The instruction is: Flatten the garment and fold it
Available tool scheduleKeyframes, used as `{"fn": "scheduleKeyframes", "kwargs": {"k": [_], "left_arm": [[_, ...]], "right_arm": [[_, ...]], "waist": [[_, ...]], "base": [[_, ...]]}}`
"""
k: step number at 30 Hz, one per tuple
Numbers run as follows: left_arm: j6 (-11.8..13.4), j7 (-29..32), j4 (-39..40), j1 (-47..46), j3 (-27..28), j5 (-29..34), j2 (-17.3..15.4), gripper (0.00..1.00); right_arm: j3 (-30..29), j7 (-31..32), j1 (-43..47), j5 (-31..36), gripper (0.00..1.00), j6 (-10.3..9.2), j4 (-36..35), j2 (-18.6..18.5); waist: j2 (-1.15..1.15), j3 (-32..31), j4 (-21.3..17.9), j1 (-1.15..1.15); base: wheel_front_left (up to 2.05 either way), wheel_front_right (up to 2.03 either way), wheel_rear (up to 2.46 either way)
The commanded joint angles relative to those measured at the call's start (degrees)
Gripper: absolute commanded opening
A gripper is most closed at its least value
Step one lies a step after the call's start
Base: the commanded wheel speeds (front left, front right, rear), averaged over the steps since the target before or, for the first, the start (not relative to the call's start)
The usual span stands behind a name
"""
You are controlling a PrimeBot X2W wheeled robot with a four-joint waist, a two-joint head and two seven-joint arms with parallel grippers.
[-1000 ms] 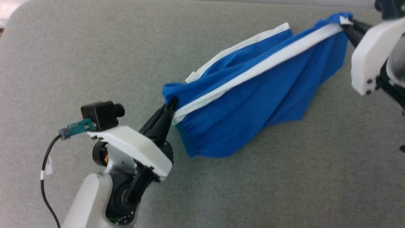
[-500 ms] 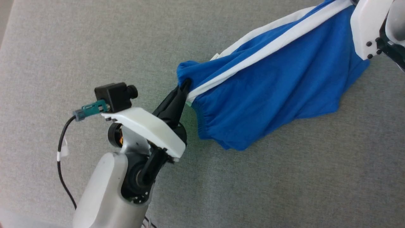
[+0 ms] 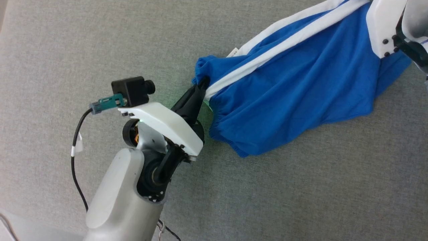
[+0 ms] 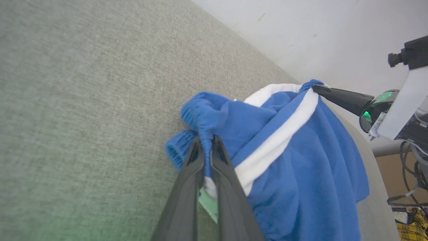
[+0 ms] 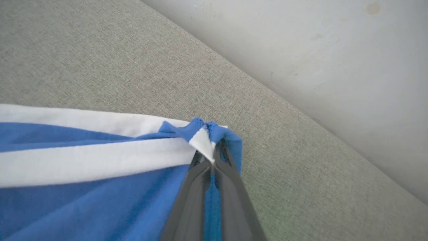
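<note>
With the left gripper (image 4: 205,142) and right gripper (image 5: 212,150) each clamped on one end of the garment (image 3: 294,83), even outward tension should lay it flat on the surface (image 3: 301,187).

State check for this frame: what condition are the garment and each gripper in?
garment: unfolded, creased, strung between both grippers, sagging toward the grey surface.
left gripper: shut on one end of the garment, by the white band.
right gripper: shut on the opposite end.

Soft, even daylight; faint shadows; wrist views perhaps slightly blurred at edges.
</note>
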State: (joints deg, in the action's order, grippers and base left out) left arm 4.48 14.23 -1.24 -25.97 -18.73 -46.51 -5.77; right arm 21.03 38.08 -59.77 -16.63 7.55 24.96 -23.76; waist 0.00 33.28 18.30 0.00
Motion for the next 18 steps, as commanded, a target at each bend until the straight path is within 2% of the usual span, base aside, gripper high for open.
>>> {"fn": "scheduleKeyframes", "kwargs": {"k": [1, 3, 4, 5, 6, 7, 8, 9, 10, 11, 12, 18], "left_arm": [[-0.45, -0.31, -0.45, -0.81, 0.09, -0.25, 0.18, 0.00], [-0.47, -0.50, -1.01, -1.04, 0.04, -0.22, 0.23, 0.00], [-0.49, -0.55, -1.24, -1.11, -0.01, -0.27, 0.28, 0.00], [-0.50, -0.59, -1.42, -1.19, -0.06, -0.34, 0.33, 0.12], [-0.52, -0.64, -1.56, -1.25, -0.14, -0.36, 0.37, 0.32], [-0.55, -0.65, -1.67, -1.29, -0.23, -0.40, 0.41, 0.40], [-0.58, -0.65, -1.79, -1.32, -0.30, -0.47, 0.45, 0.45], [-0.60, -0.64, -1.93, -1.32, -0.34, -0.53, 0.46, 0.49], [-0.61, -0.60, -2.08, -1.28, -0.39, -0.56, 0.44, 0.57], [-0.58, -0.54, -2.23, -1.20, -0.44, -0.60, 0.43, 0.73], [-0.55, -0.49, -2.37, -1.11, -0.47, -0.66, 0.41, 1.00], [-0.40, -0.79, -2.70, -0.23, -0.31, -1.19, 0.43, 1.00]], "right_arm": [[0.16, -0.53, -0.80, 0.20, 0.00, -0.06, 0.40, -0.11], [0.55, -0.99, -1.12, 0.14, 0.00, -0.06, 1.22, -0.09], [0.68, -1.14, -1.28, 0.08, 0.07, -0.06, 1.65, -0.04], [0.93, -1.40, -1.47, 0.05, 0.29, -0.06, 1.96, 0.04], [1.14, -1.72, -1.68, 0.04, 0.68, -0.06, 2.28, 0.13], [1.65, -1.75, -1.80, -0.12, 0.89, -0.06, 2.62, 0.21], [2.08, -1.71, -1.88, -0.32, 0.96, -0.06, 2.95, 0.22], [2.32, -1.68, -1.89, -0.60, 1.00, -0.06, 3.29, 0.25], [2.48, -1.60, -1.84, -0.96, 1.00, -0.06, 3.62, 0.32], [2.61, -1.48, -1.73, -1.36, 1.00, -0.06, 3.92, 0.38], [2.79, -1.33, -1.59, -1.78, 1.00, -0.06, 4.17, 0.39], [3.26, -0.99, 0.18, -5.18, 1.00, -0.06, 4.35, -0.03]], "waist": [[0.00, 0.16, 0.19, 0.00], [0.00, 0.27, 0.43, 0.00], [0.00, 0.30, 0.52, 0.00], [0.00, 0.32, 0.60, 0.00], [0.00, 0.29, 0.64, 0.00], [0.00, 0.19, 0.67, 0.00], [0.00, 0.01, 0.66, 0.00], [0.00, -0.28, 0.63, 0.00], [0.00, -0.67, 0.57, 0.00], [0.00, -1.14, 0.47, 0.00], [0.00, -1.63, 0.35, 0.00], [0.00, -5.54, -0.66, 0.00]], "base": [[0.00, 0.00, 0.00], [0.00, 0.00, 0.00], [0.00, 0.00, 0.00], [0.00, 0.00, 0.00], [0.00, 0.00, 0.00], [0.00, 0.00, 0.00], [0.00, 0.00, 0.00], [0.00, 0.00, 0.00], [0.00, 0.00, 0.00], [0.00, 0.00, 0.00], [0.00, 0.00, 0.00], [0.00, 0.00, 0.00]]}}
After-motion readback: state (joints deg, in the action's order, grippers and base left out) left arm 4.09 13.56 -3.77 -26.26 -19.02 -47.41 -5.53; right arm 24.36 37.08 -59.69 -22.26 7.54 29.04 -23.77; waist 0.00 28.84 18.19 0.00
